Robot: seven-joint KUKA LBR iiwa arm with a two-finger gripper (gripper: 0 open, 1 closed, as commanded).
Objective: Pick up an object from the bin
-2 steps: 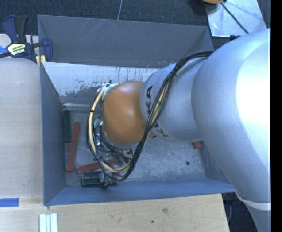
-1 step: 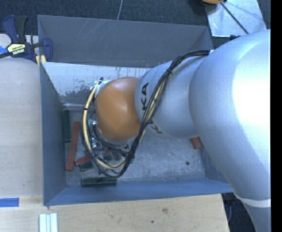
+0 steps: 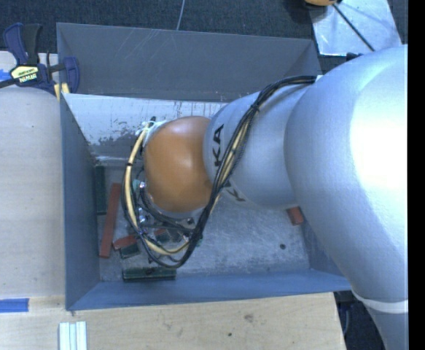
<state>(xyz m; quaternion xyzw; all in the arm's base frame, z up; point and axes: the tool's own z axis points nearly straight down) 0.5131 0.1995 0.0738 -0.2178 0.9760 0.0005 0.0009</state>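
Jaws hidden, can't tell; gripper point(image 3: 159, 233) under glossy orange dome point(image 3: 176, 162), down near metal bin's point(image 3: 197, 64) front-left corner, beside flat red-brown stick point(image 3: 111, 221) and dark bar point(image 3: 148, 273).

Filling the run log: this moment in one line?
gripper low in bin, left side | nearest: red-brown stick, dark flat piece | grasp: cannot tell

Grey bin point(image 3: 190, 68) — scuffed white inside. Silver arm point(image 3: 329, 159), orange cover point(image 3: 176, 162), yellow and black cables point(image 3: 133, 177). Rust-red stick point(image 3: 110, 221) — red-orange block point(image 3: 294, 215).
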